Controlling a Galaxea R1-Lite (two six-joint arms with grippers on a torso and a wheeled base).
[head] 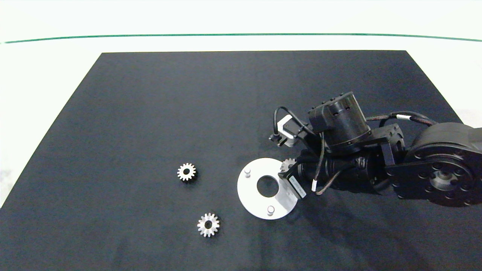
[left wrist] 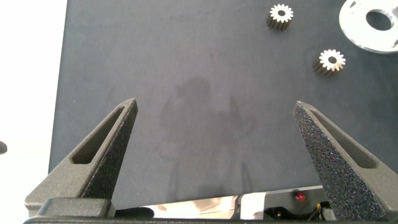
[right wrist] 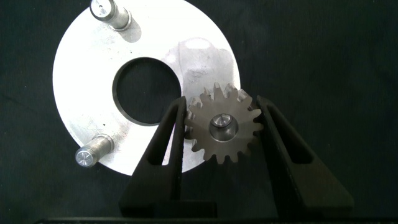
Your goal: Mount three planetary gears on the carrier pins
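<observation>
Now my right hand (right wrist: pixel 222 134) pinched one gear (right wrist: pixel 222 129), its hole centred on the disc's (head: pixel 251 199) third pin. Two gears (head: pixel 186 172) (head: pixel 208 225) lay flat on the worktop, leftward, nearer the spread left hand (left wrist: pixel 216 134).

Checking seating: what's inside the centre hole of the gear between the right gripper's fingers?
A carrier pin's tip shows inside the gear held by the right gripper. The pin's base is hidden.
</observation>
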